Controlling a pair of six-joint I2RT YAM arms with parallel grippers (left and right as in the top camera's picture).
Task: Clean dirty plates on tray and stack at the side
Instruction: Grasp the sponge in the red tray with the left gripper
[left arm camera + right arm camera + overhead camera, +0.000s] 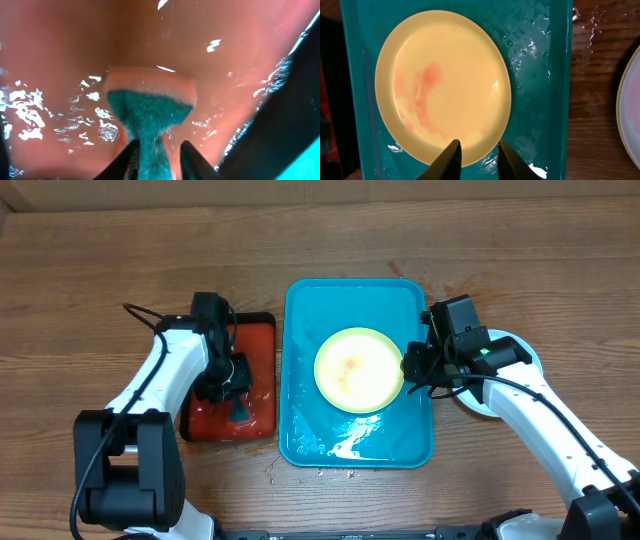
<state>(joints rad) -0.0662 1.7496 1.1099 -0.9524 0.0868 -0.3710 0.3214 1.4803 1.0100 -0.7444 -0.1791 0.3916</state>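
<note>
One pale yellow plate [358,370] [445,80] with orange smears lies flat in the turquoise tray [300,430] [540,75]. My right gripper [410,365] [478,142] hovers over the plate's right rim, its jaws a little apart with only the plate showing below the gap. Over the red tray my left gripper [237,392] [160,145] is closing on a sponge [150,100] with a green scrub face and an orange body, whose end touches the wet red surface.
The red tray [255,340] [60,50] with a black rim sits just left of the turquoise one, both wet. Water pools at the turquoise tray's near side [350,442]. Another plate [480,402] [630,110] rests on the wood under my right arm.
</note>
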